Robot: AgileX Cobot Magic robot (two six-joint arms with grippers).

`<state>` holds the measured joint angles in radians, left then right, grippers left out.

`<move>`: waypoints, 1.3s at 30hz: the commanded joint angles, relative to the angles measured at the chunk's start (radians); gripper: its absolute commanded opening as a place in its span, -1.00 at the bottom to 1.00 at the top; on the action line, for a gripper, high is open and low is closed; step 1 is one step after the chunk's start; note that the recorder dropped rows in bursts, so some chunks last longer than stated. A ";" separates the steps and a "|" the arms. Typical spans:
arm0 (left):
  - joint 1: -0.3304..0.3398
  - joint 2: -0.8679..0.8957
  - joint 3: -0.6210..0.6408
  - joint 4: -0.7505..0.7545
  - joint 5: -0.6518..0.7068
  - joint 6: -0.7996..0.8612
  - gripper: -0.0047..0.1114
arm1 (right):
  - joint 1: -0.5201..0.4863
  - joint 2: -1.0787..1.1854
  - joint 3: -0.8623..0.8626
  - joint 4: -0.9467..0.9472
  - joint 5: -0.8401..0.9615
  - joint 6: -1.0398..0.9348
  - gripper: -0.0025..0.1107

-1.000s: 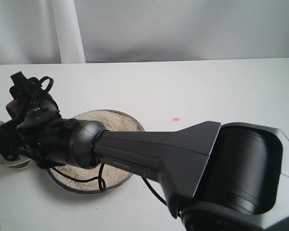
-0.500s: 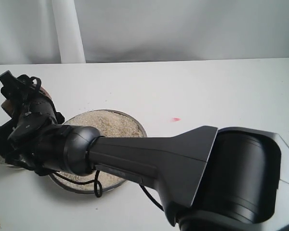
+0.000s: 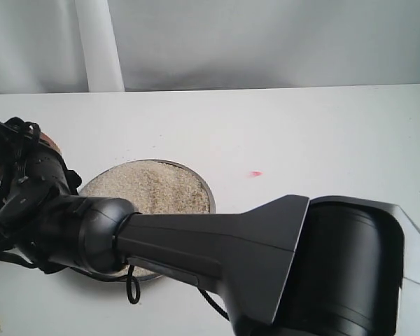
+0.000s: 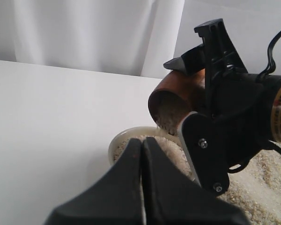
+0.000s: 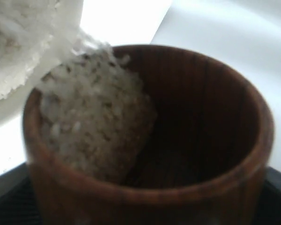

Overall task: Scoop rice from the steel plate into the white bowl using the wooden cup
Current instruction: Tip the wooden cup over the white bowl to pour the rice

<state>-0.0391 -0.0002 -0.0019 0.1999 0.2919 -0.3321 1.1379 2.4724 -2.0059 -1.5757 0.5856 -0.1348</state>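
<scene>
Now, right hand grips wooden cup — rice over white bowl, left hand closed

Wooden cup (tilted) holds rice above rice-filled white bowl.

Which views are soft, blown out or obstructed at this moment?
Right wrist view: wooden cup and rice soft; background blown out white. Left wrist view: left gripper a blurred dark foreground, cup behind it sharper. Exterior view: evenly lit, but the dark right arm hides part of the steel plate.
</scene>
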 commanded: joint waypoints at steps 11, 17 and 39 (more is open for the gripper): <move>-0.002 0.000 0.002 -0.001 -0.007 -0.004 -0.92 | 0.011 0.012 -0.009 -0.078 0.051 -0.085 -0.96; -0.002 0.000 0.002 -0.001 -0.007 -0.004 -0.92 | 0.011 0.012 -0.009 -0.116 0.047 -0.100 -0.96; -0.002 0.000 0.002 -0.001 -0.007 -0.004 -0.92 | -0.001 0.010 -0.062 -0.169 0.044 -0.081 -0.96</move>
<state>-0.0391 -0.0002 -0.0019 0.1999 0.2919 -0.3321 1.1460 2.4924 -2.0356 -1.7233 0.6228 -0.2361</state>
